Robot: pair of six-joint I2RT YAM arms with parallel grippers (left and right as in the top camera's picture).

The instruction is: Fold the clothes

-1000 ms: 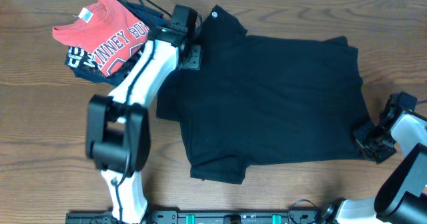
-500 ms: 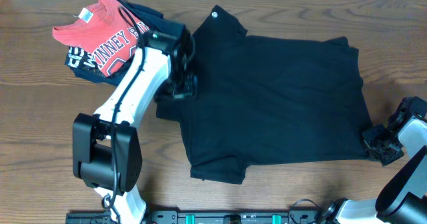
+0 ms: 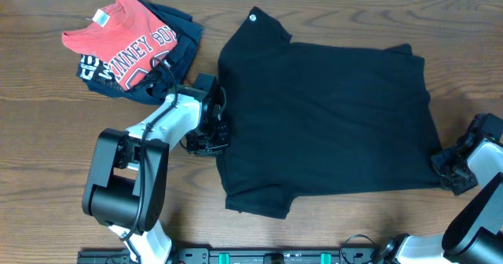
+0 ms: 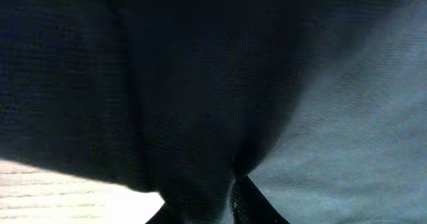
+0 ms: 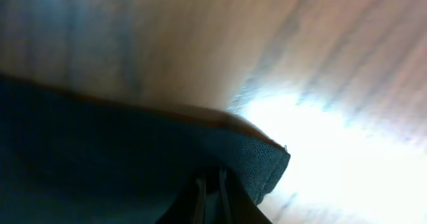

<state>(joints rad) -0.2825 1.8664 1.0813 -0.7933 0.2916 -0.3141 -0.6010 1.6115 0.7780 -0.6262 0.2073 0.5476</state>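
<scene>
The clothes, a black T-shirt (image 3: 330, 115), lie spread flat across the middle of the brown table (image 3: 47, 138), with a small white logo (image 3: 253, 16) at the far left corner. My left gripper (image 3: 211, 137) sits at the shirt's left edge. In the left wrist view, dark fabric (image 4: 200, 84) bunches into a fold pinched between the jaws of the left gripper (image 4: 223, 207). My right gripper (image 3: 444, 166) is at the shirt's near right corner. In the right wrist view, the hemmed corner (image 5: 260, 161) runs into the shut right gripper (image 5: 212, 197).
A red T-shirt with white lettering (image 3: 122, 36) lies on a navy garment (image 3: 177, 48) at the far left, close behind my left arm. Bare wood (image 3: 471, 52) surrounds the black shirt on the right and near sides.
My left gripper has come down from the shirt's far left corner to its left edge and closed on the fabric. The right gripper has shifted slightly right, still at the corner.
</scene>
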